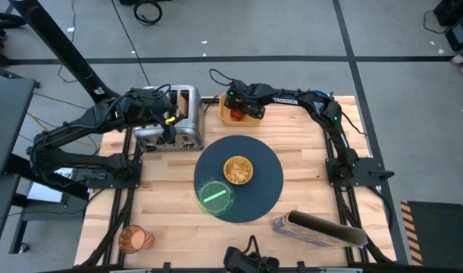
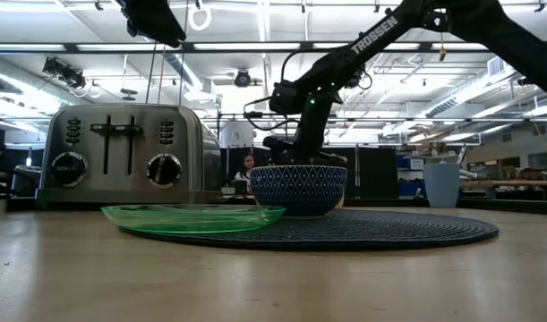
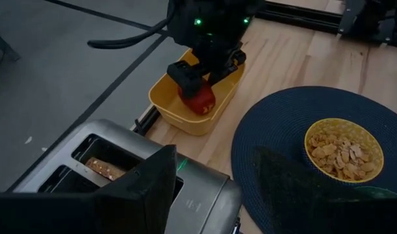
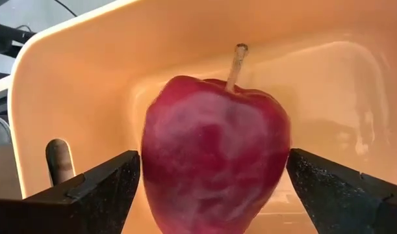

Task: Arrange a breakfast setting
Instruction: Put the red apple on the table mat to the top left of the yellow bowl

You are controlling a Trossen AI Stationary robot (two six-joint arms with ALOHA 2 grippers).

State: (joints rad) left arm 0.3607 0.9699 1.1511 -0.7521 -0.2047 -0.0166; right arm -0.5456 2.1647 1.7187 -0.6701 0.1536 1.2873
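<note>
Right gripper (image 4: 214,175) jaws flank apple (image 4: 214,153) in yellow tub (image 4: 75,78), contact unclear.

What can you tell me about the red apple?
The red apple is shiny dark red with paler streaks and a thin brown stem standing upright on top. It sits inside a yellow tub at the table's back edge, beside the toaster. The right claw reaches down into the tub, one dark finger on each side of the apple, right against its skin or nearly so. The apple looks whole, without bites or bruises.
</note>
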